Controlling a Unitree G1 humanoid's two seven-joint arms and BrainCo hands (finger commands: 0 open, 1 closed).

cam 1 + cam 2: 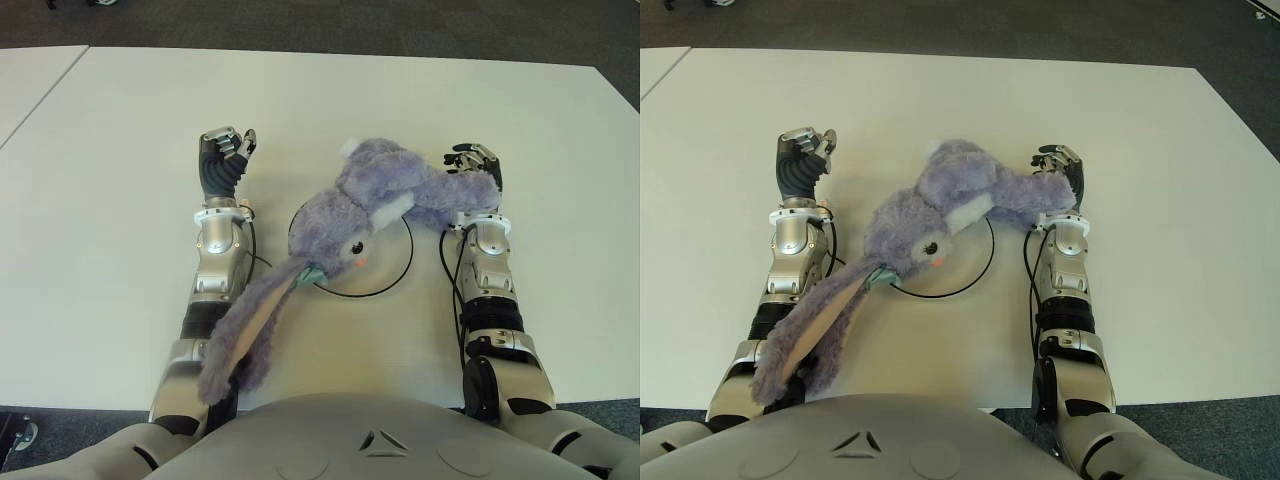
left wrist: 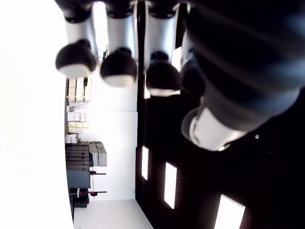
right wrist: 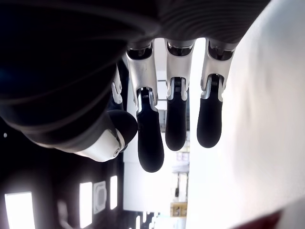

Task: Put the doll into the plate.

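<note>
Although neither robot hand has hold of it, the fluffy lilac plush rabbit doll (image 1: 370, 215) already sprawls across the round white plate with a thin dark rim (image 1: 398, 272) in the middle of the white desk (image 1: 120, 150). Its head and body cover most of the plate, but one long ear trails off toward the robot and drapes over the left forearm, while a limb lies against the right wrist. The left robot hand (image 1: 226, 152) shows left of the plate, fingers partly curled on nothing; the right robot hand (image 1: 478, 160) shows to the plate's right, fingers loosely extended and empty. I'd judge the placing essentially done, the hands apart because they have let go.
</note>
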